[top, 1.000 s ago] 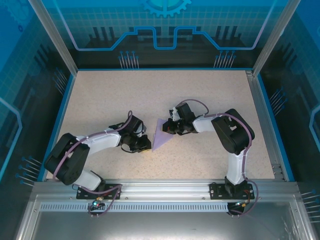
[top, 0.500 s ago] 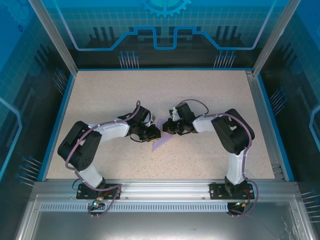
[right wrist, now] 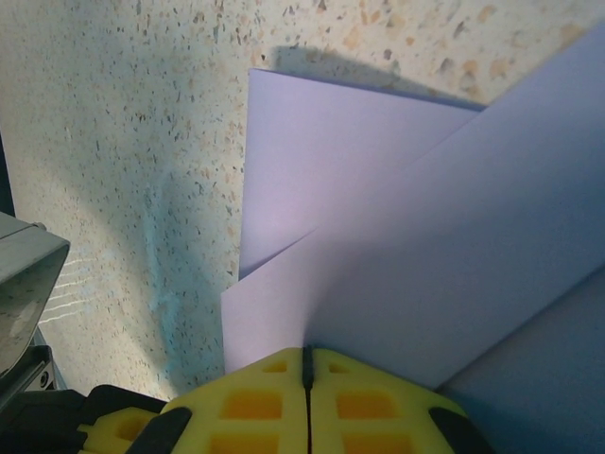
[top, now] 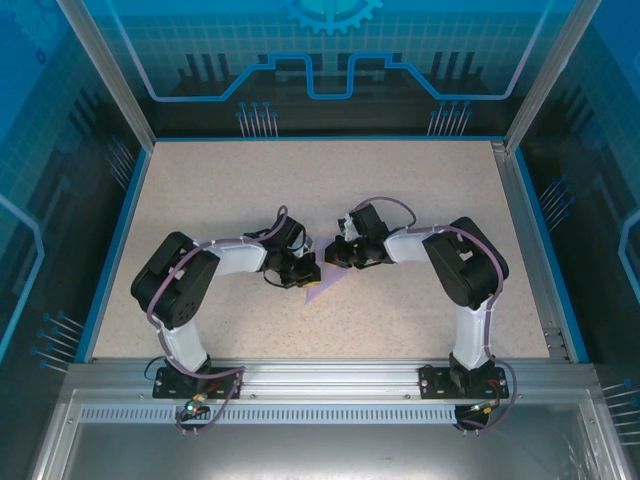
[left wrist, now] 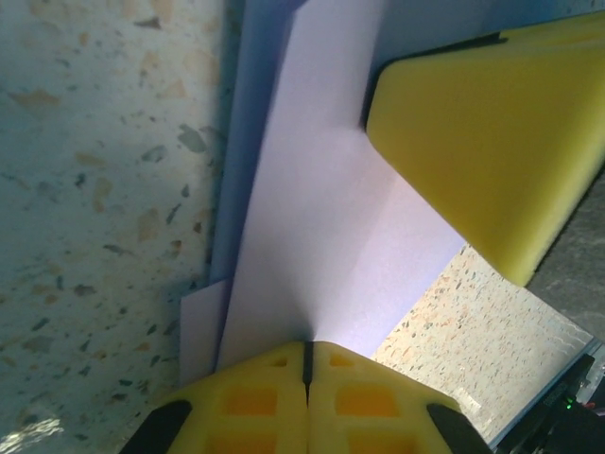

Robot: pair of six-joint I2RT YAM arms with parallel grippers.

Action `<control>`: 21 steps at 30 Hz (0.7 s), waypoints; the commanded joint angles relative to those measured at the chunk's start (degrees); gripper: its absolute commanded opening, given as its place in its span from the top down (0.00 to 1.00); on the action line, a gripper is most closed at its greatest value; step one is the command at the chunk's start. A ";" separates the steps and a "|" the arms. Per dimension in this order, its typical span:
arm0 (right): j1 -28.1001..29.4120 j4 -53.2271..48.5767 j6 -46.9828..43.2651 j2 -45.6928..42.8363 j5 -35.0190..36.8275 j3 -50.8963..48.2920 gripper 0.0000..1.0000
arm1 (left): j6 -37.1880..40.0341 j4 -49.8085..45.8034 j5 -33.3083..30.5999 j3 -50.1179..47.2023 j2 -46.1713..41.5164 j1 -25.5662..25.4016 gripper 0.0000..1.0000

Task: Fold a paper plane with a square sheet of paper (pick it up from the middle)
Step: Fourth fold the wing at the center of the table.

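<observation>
Lavender paper sheet (top: 322, 284) is at the middle of the counter (top: 200, 200), partly folded into overlapping creased layers. Left gripper (left wrist: 307, 348) and right gripper (right wrist: 307, 355): jaws closed, each pinching the paper. The arms hide its full outline.

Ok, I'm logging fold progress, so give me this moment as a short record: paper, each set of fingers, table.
paper: lavender, partly folded, layers overlapping, mid-table between the arms
left fingers: shut on the paper's edge
right fingers: shut on the paper from the other side
table: speckled beige
plane: not yet formed
</observation>
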 commanded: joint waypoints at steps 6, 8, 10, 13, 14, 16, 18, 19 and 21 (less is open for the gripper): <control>0.83 -6.07 -2.51 -2.64 0.94 2.60 0.94 | 1.08 -3.80 -4.85 -3.21 0.40 -0.30 0.96; 1.36 -5.71 -2.73 -3.27 0.51 2.75 0.95 | 1.03 -3.69 -4.67 -3.13 0.63 -0.37 0.96; 1.95 -5.64 -2.90 -3.37 0.71 2.83 0.95 | 1.11 -3.68 -4.56 -3.08 0.57 -0.38 0.96; 1.95 -6.66 -2.99 -1.66 2.79 3.26 0.95 | 1.21 -3.68 -4.59 -3.47 0.36 -0.39 0.96; 1.67 -6.60 -2.94 -0.81 3.32 3.27 0.95 | 1.30 -3.66 -4.49 -3.52 0.21 -0.36 0.96; 1.01 -6.67 -2.50 0.45 4.94 3.10 0.95 | 1.39 -3.75 -4.36 -3.81 0.14 -0.41 0.97; -0.30 -5.94 -2.25 1.66 5.48 2.81 0.95 | 1.47 -3.58 -4.21 -4.30 -0.27 -0.41 0.97; -0.99 -5.69 -2.11 2.06 5.59 2.67 0.95 | 1.47 -3.62 -4.08 -4.58 -0.33 -0.41 0.97; -2.69 -4.62 -1.92 2.43 5.28 2.54 0.95 | 1.47 -3.27 -3.62 -5.28 -0.79 -0.42 0.97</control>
